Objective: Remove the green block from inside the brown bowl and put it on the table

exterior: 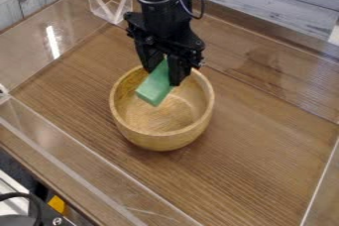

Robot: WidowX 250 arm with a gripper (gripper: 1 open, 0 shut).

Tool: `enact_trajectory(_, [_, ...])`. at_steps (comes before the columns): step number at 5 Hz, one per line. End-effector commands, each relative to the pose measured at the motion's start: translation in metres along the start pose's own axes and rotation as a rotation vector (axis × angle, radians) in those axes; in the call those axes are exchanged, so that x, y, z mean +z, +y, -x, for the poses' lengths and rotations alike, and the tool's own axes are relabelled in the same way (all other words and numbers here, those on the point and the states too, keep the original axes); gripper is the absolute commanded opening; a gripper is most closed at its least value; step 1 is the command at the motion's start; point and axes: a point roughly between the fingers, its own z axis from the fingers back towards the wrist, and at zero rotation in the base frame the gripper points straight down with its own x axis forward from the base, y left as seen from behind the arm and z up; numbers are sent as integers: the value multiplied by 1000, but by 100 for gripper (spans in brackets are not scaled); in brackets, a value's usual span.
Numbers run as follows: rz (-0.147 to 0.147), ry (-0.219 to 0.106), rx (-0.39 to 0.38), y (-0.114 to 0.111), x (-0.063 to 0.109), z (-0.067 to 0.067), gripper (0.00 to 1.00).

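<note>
Hand (pixel 169 66) clamped on the green block (pixel 155 86) — above the brown bowl (pixel 162 119) on the acrylic-walled table (pixel 265 111).

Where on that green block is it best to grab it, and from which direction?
By its upper end, from above, as the pincer has it now. The green block is flat and slim, tilted over the brown bowl, so its thin sides fit between the fingers.

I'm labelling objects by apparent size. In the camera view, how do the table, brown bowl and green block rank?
1. table
2. brown bowl
3. green block, partly hidden by the gripper holding it.
</note>
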Motion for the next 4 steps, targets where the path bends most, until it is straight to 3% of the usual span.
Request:
enact_trajectory(1, [-10,-58,12,2,12,-4,0])
enact_trajectory(4, [50,-26,-57,-64,10,14,0])
